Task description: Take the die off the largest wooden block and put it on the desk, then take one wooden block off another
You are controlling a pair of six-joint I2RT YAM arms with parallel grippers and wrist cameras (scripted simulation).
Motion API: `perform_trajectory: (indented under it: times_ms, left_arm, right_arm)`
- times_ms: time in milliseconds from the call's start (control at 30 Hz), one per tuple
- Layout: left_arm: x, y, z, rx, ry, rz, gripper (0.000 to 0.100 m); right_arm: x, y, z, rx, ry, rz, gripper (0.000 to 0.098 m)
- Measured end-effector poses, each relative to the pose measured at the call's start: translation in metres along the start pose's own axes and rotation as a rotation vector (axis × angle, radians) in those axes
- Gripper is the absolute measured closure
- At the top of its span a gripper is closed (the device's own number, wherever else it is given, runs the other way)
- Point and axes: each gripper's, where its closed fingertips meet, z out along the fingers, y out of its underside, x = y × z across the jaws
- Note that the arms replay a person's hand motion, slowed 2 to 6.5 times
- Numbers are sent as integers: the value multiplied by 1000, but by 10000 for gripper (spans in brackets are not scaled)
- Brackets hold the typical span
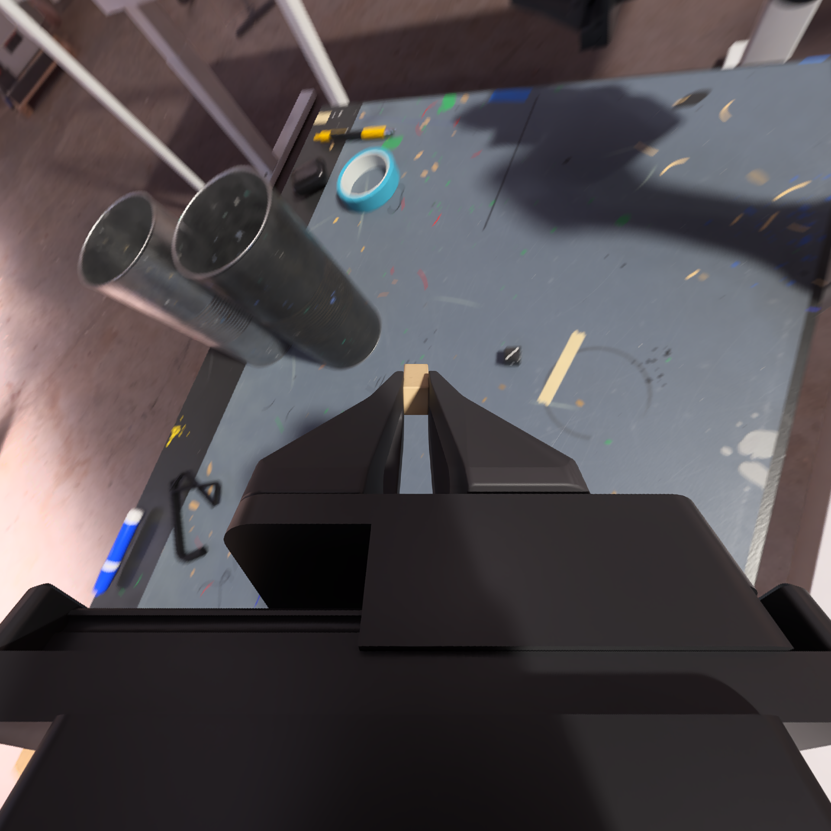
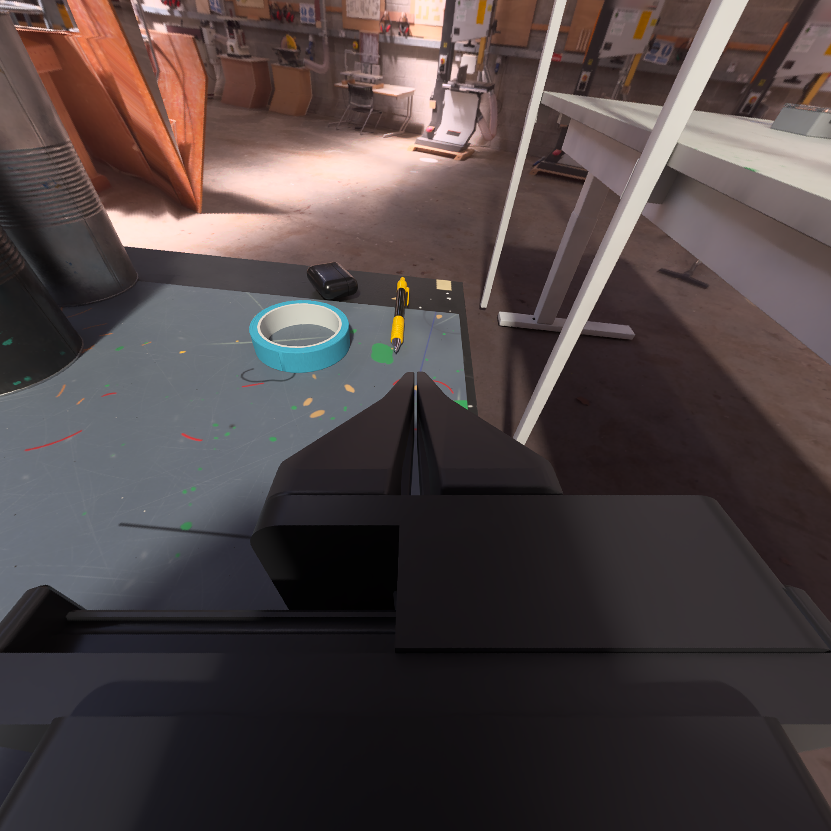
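Left tool (image 1: 416,386) pinching small wooden block (image 1: 415,390), long axis toward 12 o'clock, above worktop (image 1: 584,279). Right tool (image 2: 414,382) pressed together, empty. Die on worktop, just right of left fingertips; other blocks unseen.

The left wrist view sits high above the bench (image 1: 584,279) and looks steeply down along its own end effector (image 1: 416,382), taking in most of the grey top from the two metal cups (image 1: 234,265) to the far edge, though the picture is somewhat blurred. The right wrist view rides low and close to the bench (image 2: 135,472), facing nearly level past its end effector (image 2: 414,375) across one corner and out into the workshop beyond. Both views share that corner, with the tape roll (image 1: 368,180) (image 2: 300,335), the pen (image 1: 355,133) (image 2: 399,314) and the small black case (image 1: 310,176) (image 2: 332,279).
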Motion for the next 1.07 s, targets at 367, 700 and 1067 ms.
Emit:
perform_trajectory:
  times_ms: [367, 700, 1067]
  left_arm:
    - [73, -37, 73, 241, 269, -124, 911]
    - [126, -20, 151, 289, 511, -334, 911]
    - [145, -5, 210, 257, 597, -508, 912]
  right_arm:
    - [-5, -4, -3, 6, -15, -1, 970]
    - [-14, -3, -4, -5, -49, -22, 970]
    - [-41, 4, -8, -43, -180, -54, 970]
